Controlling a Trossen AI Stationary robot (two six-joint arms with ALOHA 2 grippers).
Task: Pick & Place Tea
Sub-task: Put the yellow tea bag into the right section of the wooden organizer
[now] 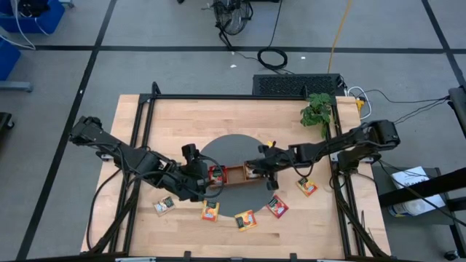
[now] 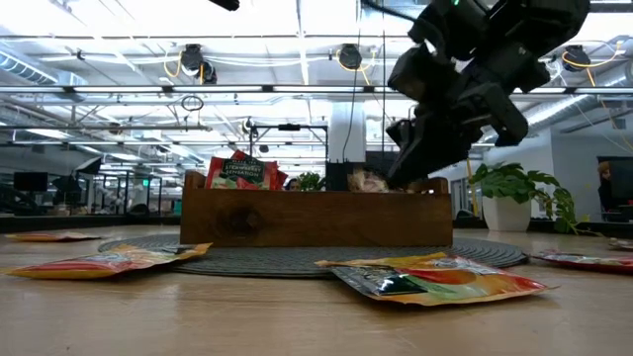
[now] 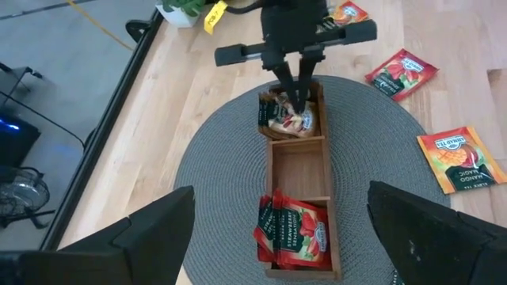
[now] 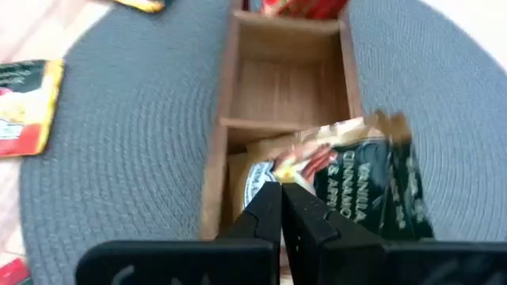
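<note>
Wooden three-compartment tray (image 3: 299, 207) on round grey mat (image 1: 234, 145). Right gripper (image 3: 295, 101): clenched, empty, over whitish tea packets (image 4: 348, 186) in tray's right-end compartment. Left gripper (image 1: 204, 185): spread wide, empty, beside left-end compartment holding red packets (image 3: 295, 229). Mango packet (image 3: 459, 161) lies on the table off the mat.

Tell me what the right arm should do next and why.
Probably lift the right hand straight up out of the tray. Its fingers are shut over the whitish packets in the end compartment, with nothing clearly gripped, and loose packets such as the orange one wait on the table.
</note>
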